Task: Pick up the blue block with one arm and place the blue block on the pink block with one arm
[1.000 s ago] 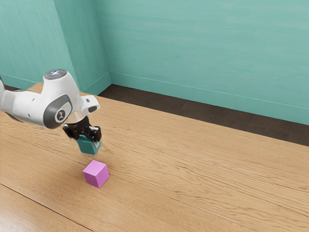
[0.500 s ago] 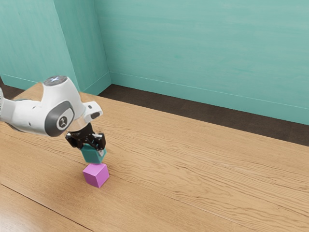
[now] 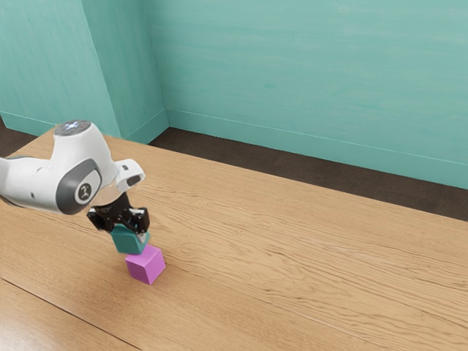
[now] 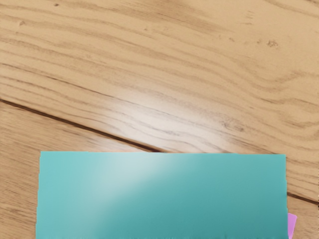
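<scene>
One blue block point(image 3: 130, 243) is clamped in the black gripper point(image 3: 129, 229), low over the pink block point(image 3: 145, 265) — shifted slightly toward the exterior view's left, contact unclear. Around them lies the wooden table point(image 3: 292, 248), with teal walls point(image 3: 292, 66) behind.

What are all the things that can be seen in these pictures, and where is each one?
blue block: one, blue-green, held in the gripper just above the pink block, offset toward the exterior view's left; whether they touch cannot be told.
pink block: one, pink, on the table under the blue block.
table: one, light wood, bearing the pink block.
walls: two, teal, meeting in a corner behind the table.
floor: one strip, dark brown, between table and walls.
arm: one, white and grey, entering from the exterior view's left.
gripper: one, black, shut on the blue block.
</scene>
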